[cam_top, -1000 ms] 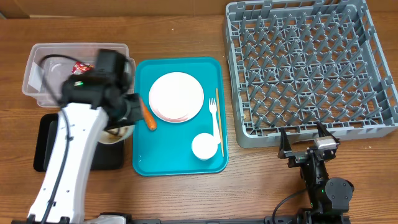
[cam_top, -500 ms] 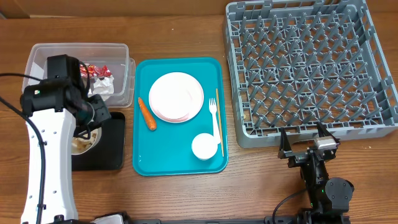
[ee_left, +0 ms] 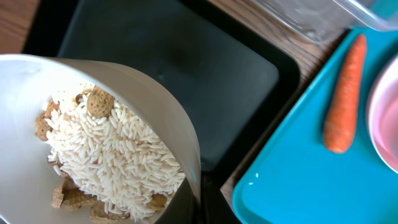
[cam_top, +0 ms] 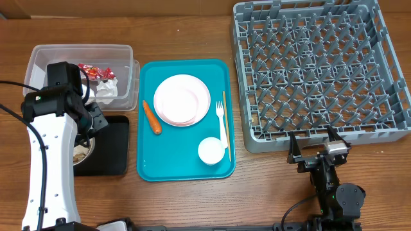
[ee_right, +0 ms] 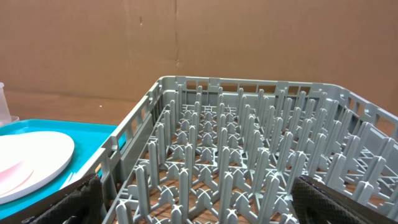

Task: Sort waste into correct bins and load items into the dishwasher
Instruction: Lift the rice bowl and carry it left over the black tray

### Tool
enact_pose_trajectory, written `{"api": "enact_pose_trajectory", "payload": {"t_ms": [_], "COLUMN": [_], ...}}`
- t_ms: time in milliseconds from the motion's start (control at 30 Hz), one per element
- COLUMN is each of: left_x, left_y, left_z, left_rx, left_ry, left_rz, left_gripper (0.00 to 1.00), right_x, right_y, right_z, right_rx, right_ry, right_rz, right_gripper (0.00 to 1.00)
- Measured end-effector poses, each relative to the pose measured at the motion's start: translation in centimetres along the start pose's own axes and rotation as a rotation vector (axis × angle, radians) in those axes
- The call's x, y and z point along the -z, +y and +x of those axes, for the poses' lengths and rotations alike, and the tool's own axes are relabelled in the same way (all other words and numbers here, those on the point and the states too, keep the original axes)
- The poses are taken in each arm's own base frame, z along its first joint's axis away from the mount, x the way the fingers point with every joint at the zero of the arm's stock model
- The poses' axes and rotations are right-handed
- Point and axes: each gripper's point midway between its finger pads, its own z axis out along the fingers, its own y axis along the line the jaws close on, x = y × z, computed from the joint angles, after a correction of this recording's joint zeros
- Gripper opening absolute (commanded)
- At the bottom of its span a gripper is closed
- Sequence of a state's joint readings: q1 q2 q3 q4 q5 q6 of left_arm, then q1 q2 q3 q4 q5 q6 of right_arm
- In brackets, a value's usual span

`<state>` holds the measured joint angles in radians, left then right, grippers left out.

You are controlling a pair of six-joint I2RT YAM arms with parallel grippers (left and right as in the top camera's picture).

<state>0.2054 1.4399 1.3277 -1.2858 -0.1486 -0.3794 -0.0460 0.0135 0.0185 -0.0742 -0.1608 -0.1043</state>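
Swung left since a second ago: left gripper (cam_top: 88, 136) pinching small white bowl (ee_left: 124, 81) of rice and beige scraps (ee_left: 112, 149), tilted directly above shallow black rectangular tray (ee_left: 205, 81); right gripper (cam_top: 313, 146) spread, far off.

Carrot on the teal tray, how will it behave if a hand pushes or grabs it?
The carrot looks rounded and tapered, so a push would probably roll it. It appears stiff, likely lifting without bending. Its smooth skin on the glossy teal tray may slide.

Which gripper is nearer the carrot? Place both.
Left. The left gripper holds the bowl over the black tray, near the carrot; the right gripper sits far off at the near edge of the dish rack.
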Motion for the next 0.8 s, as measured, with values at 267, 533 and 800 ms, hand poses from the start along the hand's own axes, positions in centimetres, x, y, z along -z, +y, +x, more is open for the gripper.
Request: {"api": "enact_pose_trajectory", "payload": {"t_ms": [267,533,800], "left_x": [0.02,0.04,0.04], "left_y": [0.77,0.88,1.07], "left_z": [-0.31,-0.88,-0.57], "left_rx": [0.041,0.062,-0.025], "left_ry": [-0.019,-0.045,-0.03], "left_rz": [-0.044,-0.053,-0.064], "left_gripper": [0.04,0.04,0.04], "right_x": [0.0,0.0,0.0], "right_y": [0.0,0.0,0.01], "right_z": [0.01,0.0,0.01], "right_rx": [0.0,0.0,0.0], "right_ry": [0.0,0.0,0.0], "right_rz": [0.0,0.0,0.0], "right_gripper": [1.0,1.0,1.0]}}
